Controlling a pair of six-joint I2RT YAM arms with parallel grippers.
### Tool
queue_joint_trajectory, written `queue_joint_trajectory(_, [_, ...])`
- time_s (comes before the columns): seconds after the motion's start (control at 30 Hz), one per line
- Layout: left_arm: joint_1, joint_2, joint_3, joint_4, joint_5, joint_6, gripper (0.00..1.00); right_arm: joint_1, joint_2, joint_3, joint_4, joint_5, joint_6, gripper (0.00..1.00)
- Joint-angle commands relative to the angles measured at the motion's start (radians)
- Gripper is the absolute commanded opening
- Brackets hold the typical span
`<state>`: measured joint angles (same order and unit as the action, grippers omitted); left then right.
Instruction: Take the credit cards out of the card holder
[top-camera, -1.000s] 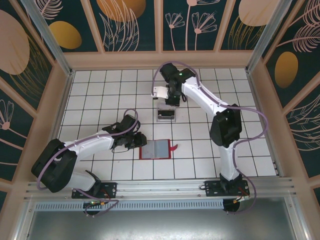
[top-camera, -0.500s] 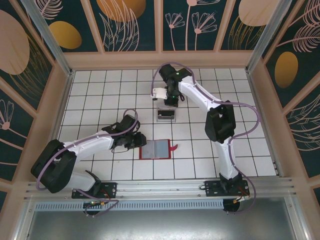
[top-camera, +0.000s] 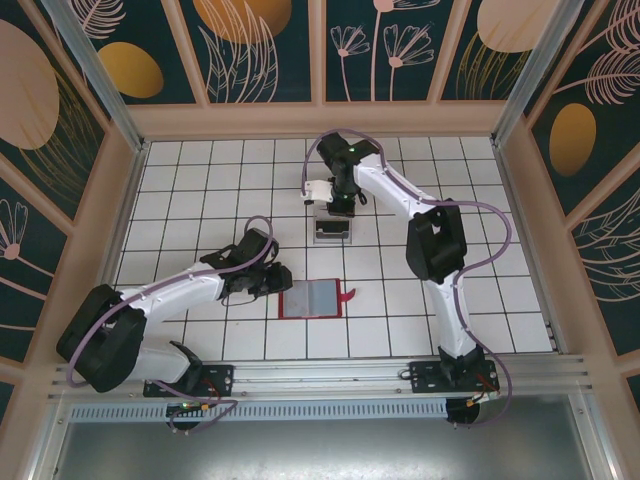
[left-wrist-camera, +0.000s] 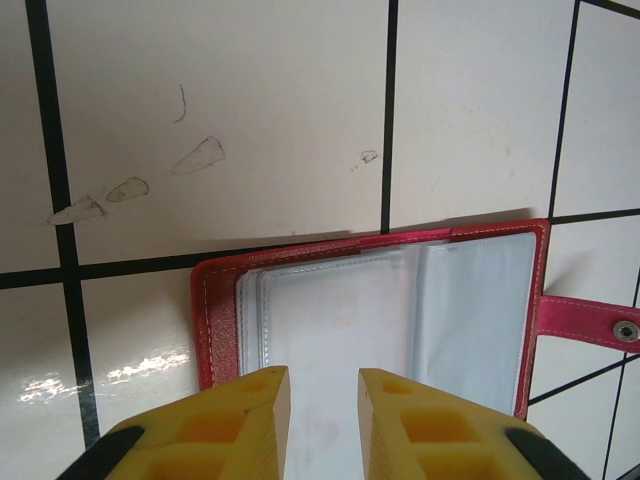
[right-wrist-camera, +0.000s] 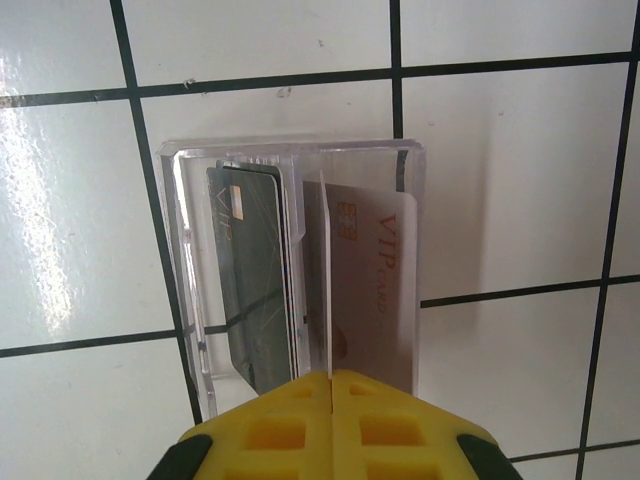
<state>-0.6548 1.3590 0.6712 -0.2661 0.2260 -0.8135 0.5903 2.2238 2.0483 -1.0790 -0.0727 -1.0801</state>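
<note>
Left gripper (left-wrist-camera: 323, 378), jaws slightly apart, is hovering at the open card holder's (left-wrist-camera: 340, 300) left end on the table, and right gripper (right-wrist-camera: 330, 380), jaws together, is hanging over credit cards (right-wrist-camera: 365, 280) in the clear tray (right-wrist-camera: 176, 250); a pinch catching pocket film risks dragging the holder.

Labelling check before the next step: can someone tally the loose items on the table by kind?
card holder, red, lying open: 1
clear tray: 1
credit cards: 3 visible, namely the dark card and VIP card in the tray, and the white card edge-on in the right gripper jaws
Total: 5
</note>
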Motion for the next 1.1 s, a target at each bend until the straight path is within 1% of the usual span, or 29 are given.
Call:
queue_joint_trajectory(0.0, [-0.004,-0.02,-0.009,-0.025,-0.012,-0.012,0.25,-0.004,0.03,0.013,-0.008,0.011,-0.081,0.09])
queue_joint_trajectory(0.03, [-0.005,-0.023,-0.009,-0.026,-0.014,-0.012,0.25,-0.005,0.03,0.014,0.002,0.018,-0.08,0.15])
queue_joint_trajectory(0.1, [-0.005,-0.029,-0.012,-0.029,-0.018,-0.013,0.25,-0.005,0.029,0.016,0.014,0.026,-0.077,0.19])
queue_joint_trajectory(0.3, [-0.005,-0.045,-0.021,-0.028,-0.023,-0.022,0.25,-0.003,0.003,0.014,0.058,0.061,-0.067,0.28])
queue_joint_trajectory(0.5, [-0.006,-0.047,-0.021,-0.027,-0.025,-0.025,0.25,0.001,-0.05,-0.045,0.144,0.135,-0.063,0.3])
queue_joint_trajectory(0.7, [-0.006,-0.046,-0.018,-0.026,-0.031,-0.022,0.25,0.012,-0.134,-0.104,0.19,0.112,-0.027,0.31])
queue_joint_trajectory(0.83, [-0.006,-0.041,-0.003,-0.033,-0.049,-0.013,0.25,0.017,-0.179,-0.13,0.193,0.093,0.116,0.29])
queue_joint_trajectory(0.97, [-0.005,-0.039,0.011,-0.03,-0.063,-0.007,0.25,0.017,-0.21,-0.167,0.187,0.008,0.338,0.25])
queue_joint_trajectory(1.07, [-0.005,-0.021,0.017,-0.025,-0.058,-0.002,0.25,0.017,-0.236,-0.2,0.2,-0.058,0.534,0.25])
